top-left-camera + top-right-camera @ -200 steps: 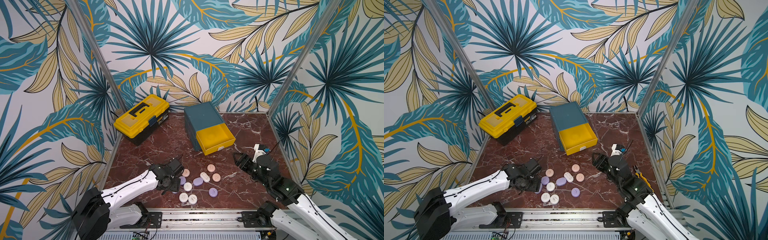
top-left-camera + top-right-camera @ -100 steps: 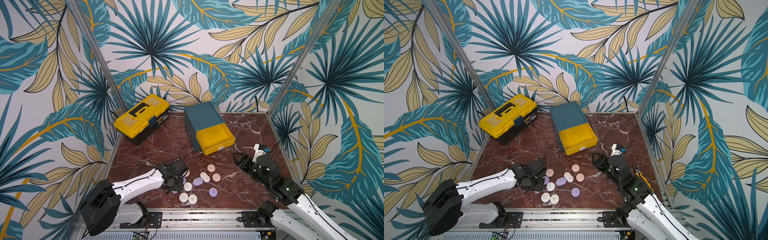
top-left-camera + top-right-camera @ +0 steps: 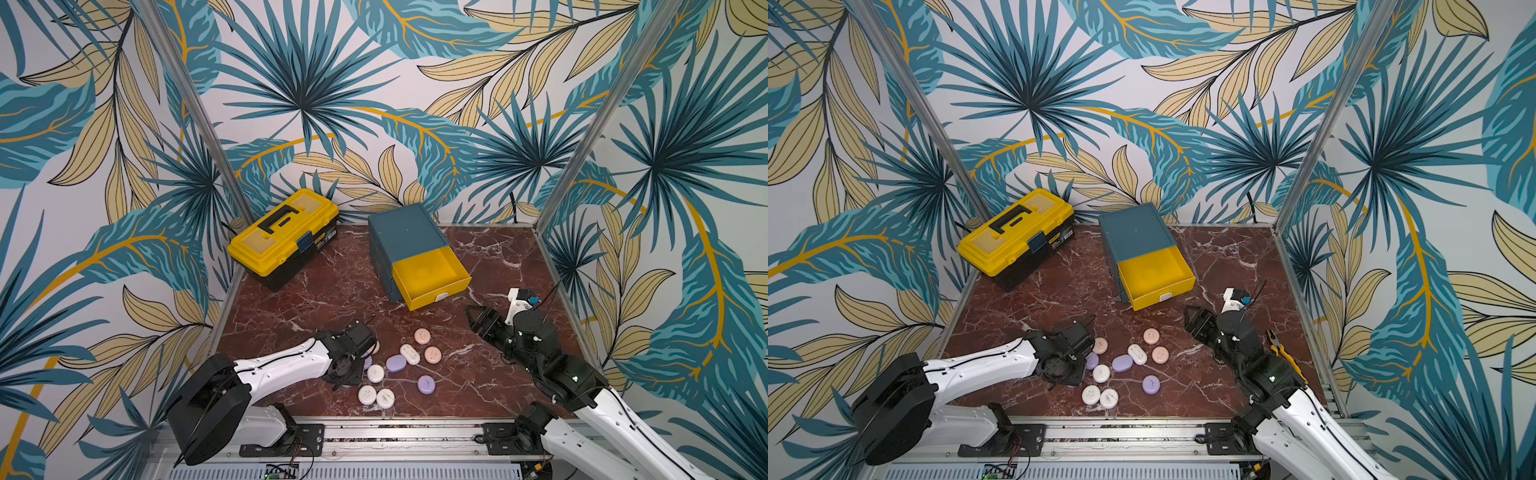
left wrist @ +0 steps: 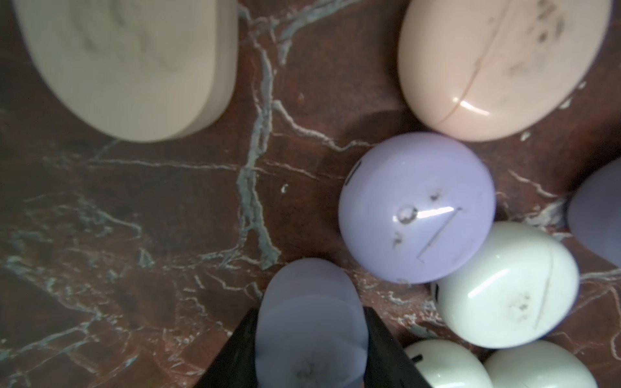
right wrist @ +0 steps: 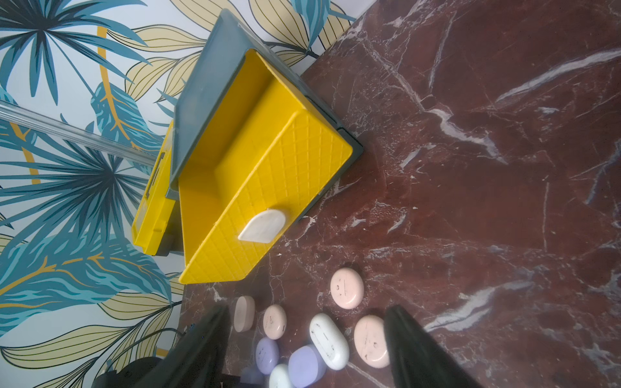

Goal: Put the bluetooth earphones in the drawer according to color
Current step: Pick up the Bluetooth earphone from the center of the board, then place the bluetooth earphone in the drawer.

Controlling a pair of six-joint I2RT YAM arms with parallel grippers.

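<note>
Lilac case [image 4: 311,336], blurred and cut off, pinched between left fingers [image 4: 232,362], right fingers [image 5: 415,346] spread wide, holding nothing

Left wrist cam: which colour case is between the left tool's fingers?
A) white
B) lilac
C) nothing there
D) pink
B: in the left wrist view a lilac case sits in the left tool, with a black finger against each side of it.
</note>
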